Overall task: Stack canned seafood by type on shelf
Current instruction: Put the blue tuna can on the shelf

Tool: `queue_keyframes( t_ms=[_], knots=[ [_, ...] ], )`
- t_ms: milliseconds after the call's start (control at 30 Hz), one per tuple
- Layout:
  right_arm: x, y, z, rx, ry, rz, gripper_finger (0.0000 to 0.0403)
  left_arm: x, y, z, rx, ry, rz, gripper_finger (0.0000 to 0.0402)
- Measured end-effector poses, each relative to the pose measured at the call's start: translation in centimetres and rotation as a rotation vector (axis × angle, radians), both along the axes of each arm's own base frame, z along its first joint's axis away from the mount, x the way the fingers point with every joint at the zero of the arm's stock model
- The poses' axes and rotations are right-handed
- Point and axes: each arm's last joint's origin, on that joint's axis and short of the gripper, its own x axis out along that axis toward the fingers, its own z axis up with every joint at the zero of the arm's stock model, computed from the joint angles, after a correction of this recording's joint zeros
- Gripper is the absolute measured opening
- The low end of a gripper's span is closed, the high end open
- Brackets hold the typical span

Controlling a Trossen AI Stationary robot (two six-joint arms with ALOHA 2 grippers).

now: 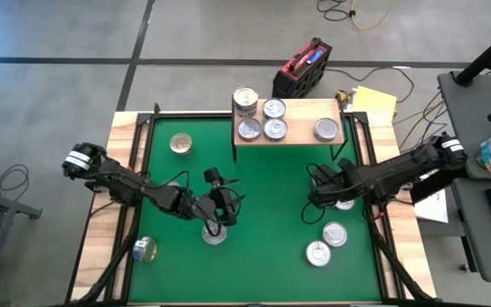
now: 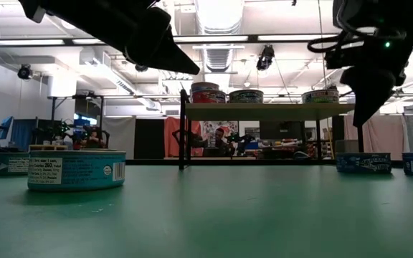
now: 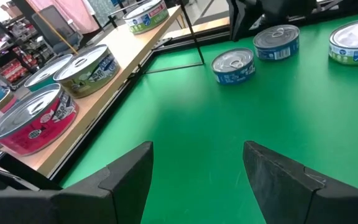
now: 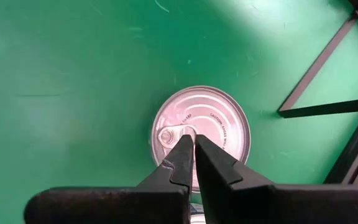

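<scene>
The shelf [image 1: 301,119], a light-wood board on thin black legs, stands at the mat's far edge and carries several tins [image 1: 274,129], one stacked on another [image 1: 245,101]. More tins rest on the green mat [image 1: 262,170]: a gold-topped one [image 1: 181,143], one on its side [image 1: 146,249], and two near the right [image 1: 335,234]. My left gripper [image 3: 194,168] hangs open above the mat, over a bare patch. My right gripper [image 4: 194,146] is shut and points down over a silver-topped tin [image 4: 201,134]. In the low view its tip [image 2: 361,118] hangs clear above that tin [image 2: 363,163].
The shelf's black legs [image 4: 322,81] stand close beside the tin under my right gripper. A wooden border [image 1: 101,222] frames the mat. A red and black case [image 1: 301,68] and yellow papers [image 1: 373,102] lie behind the shelf. Bare green mat lies in the middle.
</scene>
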Motion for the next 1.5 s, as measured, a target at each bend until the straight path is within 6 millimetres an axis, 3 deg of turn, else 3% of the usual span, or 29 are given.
queue_keyframes(
  t_ms=[533, 800, 1500],
  knots=[
    [1.0, 0.1, -2.3, -0.062, 0.130, 0.028, 0.0009, 0.2, -0.1, -0.3, -0.013, -0.002, 0.001, 0.0233],
    [1.0, 0.0, -2.2, -0.056, 0.103, 0.014, 0.0009, 0.2, -0.1, -0.3, -0.018, -0.002, -0.006, 0.0233],
    [3.0, 0.6, -4.6, -0.012, 0.057, 0.011, 0.0009, 0.2, -0.1, -0.3, -0.038, -0.004, -0.022, 0.0233]
  ],
)
